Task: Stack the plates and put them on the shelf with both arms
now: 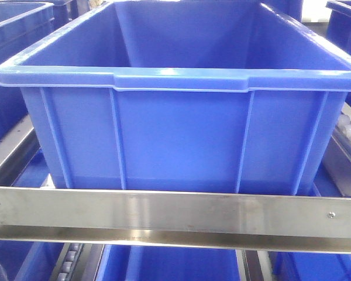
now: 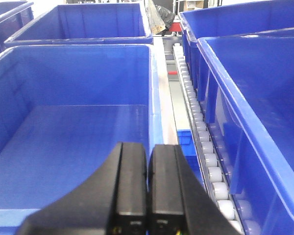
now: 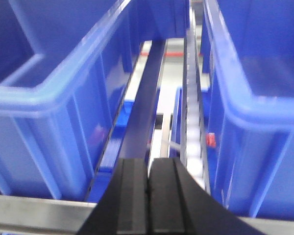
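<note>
Left pincer (image 2: 148, 196) closed over blue bin (image 2: 68, 137); right pincer (image 3: 148, 196) closed.

Front view: one big blue bin (image 1: 181, 111) dead centre, parts of two more at 10 and 2 o'clock — one steel rail (image 1: 175, 213). Left wrist view: at least five bins, one roller track (image 2: 206, 147). No plates visible.

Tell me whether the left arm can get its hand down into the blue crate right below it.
Probably yes. The left hand hangs shut over the near rim of the blue crate, whose top is open and whose floor looks bare. Nothing stands between them.
</note>
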Robot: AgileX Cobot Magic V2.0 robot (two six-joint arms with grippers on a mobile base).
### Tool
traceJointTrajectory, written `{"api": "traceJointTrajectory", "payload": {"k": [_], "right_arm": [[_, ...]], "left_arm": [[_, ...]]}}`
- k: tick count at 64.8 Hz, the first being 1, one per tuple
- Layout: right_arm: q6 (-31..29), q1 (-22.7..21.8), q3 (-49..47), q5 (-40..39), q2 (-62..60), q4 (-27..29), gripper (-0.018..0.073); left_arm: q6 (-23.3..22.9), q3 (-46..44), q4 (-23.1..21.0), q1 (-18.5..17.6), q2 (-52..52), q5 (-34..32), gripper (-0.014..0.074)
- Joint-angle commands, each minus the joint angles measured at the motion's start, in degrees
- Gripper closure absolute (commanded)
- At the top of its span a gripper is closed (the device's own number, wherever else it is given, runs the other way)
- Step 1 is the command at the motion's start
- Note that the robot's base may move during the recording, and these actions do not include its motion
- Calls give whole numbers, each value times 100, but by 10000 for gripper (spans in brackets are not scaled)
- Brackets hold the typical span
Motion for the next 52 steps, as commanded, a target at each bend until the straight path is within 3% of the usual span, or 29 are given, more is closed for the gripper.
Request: {"api": "traceJointTrajectory", "payload": {"k": [1,23,28,37,52], "right_arm": [[-32,-32,-32,-583,-112,52,504],[-9,-20,14,-376,-112,-45,504],[355,-20,14,-387,-112,-486,504],[1640,-20,14,-414,-112,-1541,504],[1667,-20,14,-432,-112,-1550,504]], "left_arm": [[-21,-180,-12,-1,39,-485,514],[-21,-180,-12,-1,39,-485,514],[-21,-180,-12,-1,39,-492,514],[-21,-180,-12,-1,39,-492,514],[-21,-180,-12,-1,39,-492,514]]}}
